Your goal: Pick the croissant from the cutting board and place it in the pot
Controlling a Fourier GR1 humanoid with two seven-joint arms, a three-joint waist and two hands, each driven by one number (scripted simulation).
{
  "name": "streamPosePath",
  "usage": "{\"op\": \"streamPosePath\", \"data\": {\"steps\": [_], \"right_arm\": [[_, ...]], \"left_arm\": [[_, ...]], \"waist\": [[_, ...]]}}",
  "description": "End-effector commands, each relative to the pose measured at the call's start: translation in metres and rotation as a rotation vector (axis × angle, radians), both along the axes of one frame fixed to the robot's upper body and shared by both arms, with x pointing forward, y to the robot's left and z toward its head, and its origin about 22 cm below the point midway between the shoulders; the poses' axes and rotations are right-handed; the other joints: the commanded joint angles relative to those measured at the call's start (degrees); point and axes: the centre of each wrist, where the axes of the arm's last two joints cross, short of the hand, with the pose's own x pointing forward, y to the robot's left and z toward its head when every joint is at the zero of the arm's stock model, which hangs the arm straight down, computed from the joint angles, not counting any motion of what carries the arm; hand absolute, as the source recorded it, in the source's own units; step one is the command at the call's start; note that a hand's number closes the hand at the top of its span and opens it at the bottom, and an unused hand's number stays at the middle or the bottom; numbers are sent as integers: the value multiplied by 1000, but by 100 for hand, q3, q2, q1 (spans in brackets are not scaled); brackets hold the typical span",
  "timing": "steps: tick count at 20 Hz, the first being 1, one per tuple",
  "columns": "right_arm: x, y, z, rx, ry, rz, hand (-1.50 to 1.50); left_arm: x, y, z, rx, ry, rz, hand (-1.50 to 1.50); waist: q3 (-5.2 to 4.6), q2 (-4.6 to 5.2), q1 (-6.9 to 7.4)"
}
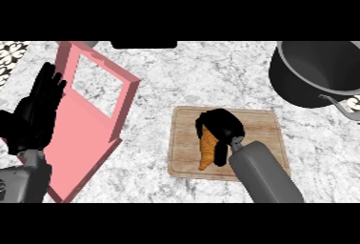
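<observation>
Far left: left hand point(36, 114) at the view's left edge, fingers straight and pointing up, released, holding nothing, resting; its grey forearm point(25, 183) comes in from the lower left corner. The hand overlaps the left side of an open pink box on the marble counter point(197, 76); the box has a rectangular cut-out in its raised lid through which the counter shows, and it runs diagonally from upper left down to the lower left.

Centre: wooden cutting board point(264, 124) flat on the counter, just right of the pink box and apart from it. Croissant point(207, 150), orange, lies on the board's left-middle part, long axis roughly vertical in view, lower tip pointing toward the board's bottom edge. Right hand point(221, 126) is over the croissant's upper end, fingers curled down around it, grasping the croissant; upper part of the croissant hidden by the hand. Cannot tell if the croissant is lifted or touching the board. Right grey forearm point(264, 174) enters from the lower edge, crossing the board's lower right corner.

Right: dark grey pot point(309, 90) in the upper right corner, well apart from the board, open top facing up, inside looks dark. A thin light handle point(337, 107) shows at its lower right side
</observation>
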Motion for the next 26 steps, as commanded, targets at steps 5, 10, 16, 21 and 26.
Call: {"op": "streamPosePath", "data": {"steps": [5, 10, 16, 21, 26], "right_arm": [[-42, 0, 58, 279, -216, -278, 150], [-48, -28, 112, 445, -488, -461, 150], [-69, -51, 148, 460, -696, -614, 150], [-52, -96, 165, 471, -739, -691, 150], [-37, -146, 167, 552, -689, -742, 150]], "left_arm": [[-17, -6, -4, 6, 4, 7, 0], [-11, 3, 1, 0, -4, 11, 0], [1, 1, 3, -14, -9, 2, 0], [1, 9, -6, -3, -1, -25, 0], [-1, 9, -6, -2, -1, -15, 0]], "waist": [[27, -16, 38], [26, 7, -32], [22, 59, 29], [22, 81, 115], [24, 83, 134]]}}
